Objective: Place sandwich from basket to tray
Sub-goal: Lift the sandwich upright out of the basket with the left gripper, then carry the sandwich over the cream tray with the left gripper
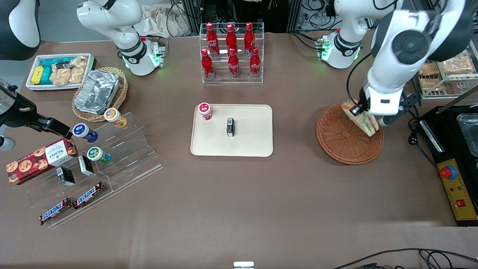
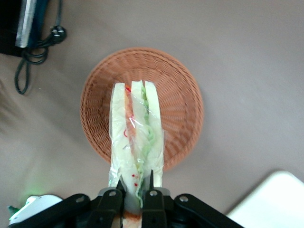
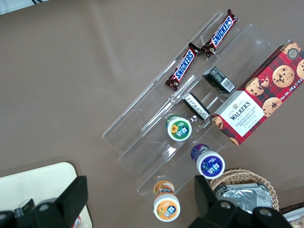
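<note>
place: robot lab set up as a mock snack shop | arms: Franka bases bolted at the table's [image 1: 239, 209] edge, cables trailing | stock: cola bottles [image 1: 231, 50] in a clear rack, Snickers bars [image 1: 73, 203] on acrylic steps [image 1: 127, 157] | control: emergency-stop box [image 1: 457, 188] at the working arm's end

Readable: "SNICKERS" on two candy bars [image 3: 202, 50] on the clear stepped stand [image 3: 156, 118]; "WALKERS" on the red tartan cookie box [image 3: 259, 95]. Red bottles' [image 1: 231, 50] script and the gripper [image 2: 134, 199] bear nothing legible.
</note>
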